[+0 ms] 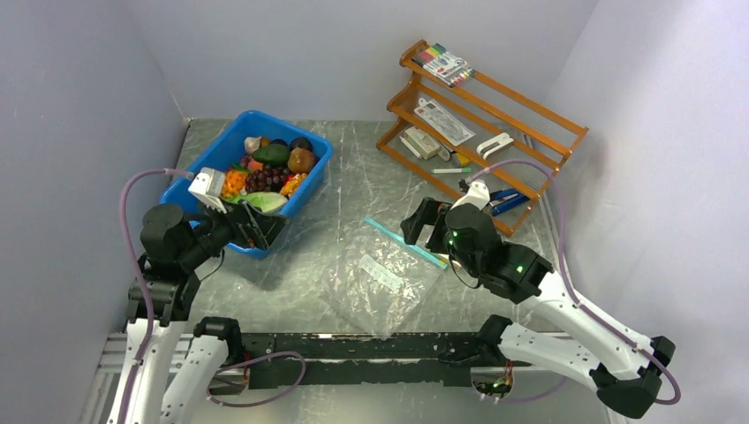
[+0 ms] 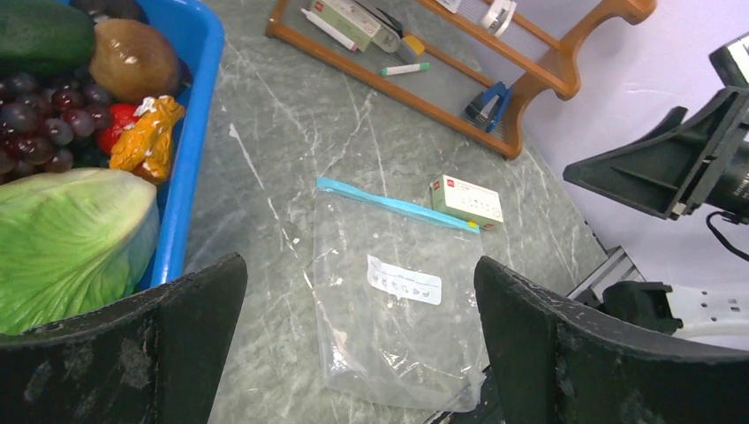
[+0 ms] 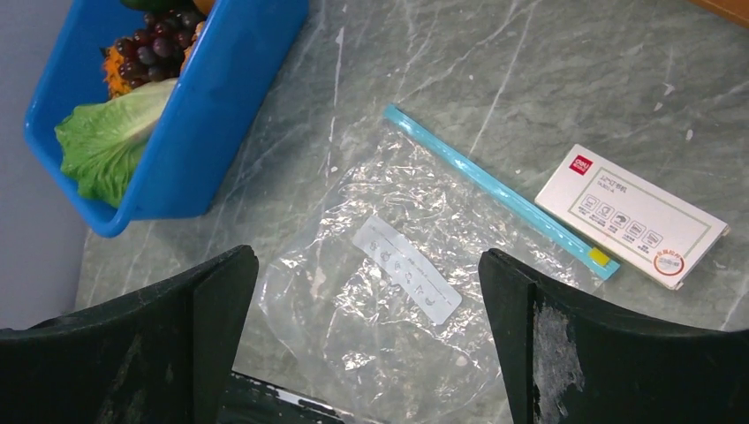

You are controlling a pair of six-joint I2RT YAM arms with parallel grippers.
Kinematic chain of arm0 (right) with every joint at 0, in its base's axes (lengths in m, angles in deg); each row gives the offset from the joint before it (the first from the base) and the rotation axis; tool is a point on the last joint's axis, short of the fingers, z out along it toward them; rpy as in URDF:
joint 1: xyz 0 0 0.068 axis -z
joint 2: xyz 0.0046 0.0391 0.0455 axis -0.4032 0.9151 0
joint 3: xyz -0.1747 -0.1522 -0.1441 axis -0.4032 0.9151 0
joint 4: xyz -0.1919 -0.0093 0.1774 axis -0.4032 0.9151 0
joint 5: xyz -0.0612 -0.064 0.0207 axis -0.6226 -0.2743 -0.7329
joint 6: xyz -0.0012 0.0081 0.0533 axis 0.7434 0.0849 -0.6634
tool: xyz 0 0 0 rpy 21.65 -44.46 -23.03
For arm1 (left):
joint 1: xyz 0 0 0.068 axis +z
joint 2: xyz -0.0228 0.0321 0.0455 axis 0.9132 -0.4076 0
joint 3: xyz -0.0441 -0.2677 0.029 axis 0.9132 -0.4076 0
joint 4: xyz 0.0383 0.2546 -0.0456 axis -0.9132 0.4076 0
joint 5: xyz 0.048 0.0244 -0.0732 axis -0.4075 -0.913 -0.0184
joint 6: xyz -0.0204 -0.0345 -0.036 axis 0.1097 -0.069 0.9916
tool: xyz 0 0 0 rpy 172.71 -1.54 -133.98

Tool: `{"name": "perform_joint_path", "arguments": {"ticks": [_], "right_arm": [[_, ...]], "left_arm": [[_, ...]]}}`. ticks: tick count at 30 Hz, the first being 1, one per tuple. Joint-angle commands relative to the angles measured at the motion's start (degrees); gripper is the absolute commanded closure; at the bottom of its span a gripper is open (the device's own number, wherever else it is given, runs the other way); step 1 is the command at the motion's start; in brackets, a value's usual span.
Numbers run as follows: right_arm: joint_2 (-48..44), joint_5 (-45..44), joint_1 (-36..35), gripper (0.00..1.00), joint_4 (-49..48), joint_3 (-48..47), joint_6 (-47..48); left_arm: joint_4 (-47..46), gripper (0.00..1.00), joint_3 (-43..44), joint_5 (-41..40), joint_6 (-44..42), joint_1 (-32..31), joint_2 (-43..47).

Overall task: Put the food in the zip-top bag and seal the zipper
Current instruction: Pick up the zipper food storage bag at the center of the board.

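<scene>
The zip-top bag [image 1: 380, 283] lay flat and empty at the middle of the table [image 1: 353, 159]. Its zipper [image 1: 404, 241] ran along the far edge from 10 o'clock toward 4 o'clock, with the yellowish tip at the right end. A small white box [image 3: 631, 215] sat just beside that tip. The food [image 1: 269, 172], including lettuce [image 2: 71, 238], grapes [image 2: 35, 124] and a brown round fruit [image 2: 132, 60], was all in the blue bin [image 1: 311, 184] at about 10 o'clock from the bag. The left end effector [image 1: 253, 227] hung at the bin's near corner, jaws spread wide with nothing between them. The right end effector [image 1: 427, 225] hovered over the zipper's right end, likewise wide apart and empty. A wooden rack [image 2: 543, 84] stood at 1 o'clock.
</scene>
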Motion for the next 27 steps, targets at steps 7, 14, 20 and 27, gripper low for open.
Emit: {"name": "perform_joint_path", "arguments": {"ticks": [7, 14, 20, 27], "right_arm": [[1.63, -5.36, 0.25, 0.0, 6.01, -1.75, -4.97], [6.14, -6.46, 0.18, 0.0, 16.92, -2.05, -21.03], [10.06, -7.62, 0.23, 0.08, 22.44, 0.94, -30.8], [7.27, -6.98, 0.26, 0.41, 17.99, 8.1, -35.76]], "left_arm": [[-2.08, 0.0, -3.96, -1.38, 4.5, -0.16, -0.86], [-6.68, 0.03, -8.35, 2.89, 9.66, -0.21, -2.56], [-9.27, 0.04, -10.11, 10.95, 5.01, -0.2, -3.06], [-8.12, 0.02, -10.81, 9.47, 1.05, -0.22, -2.66]]}}
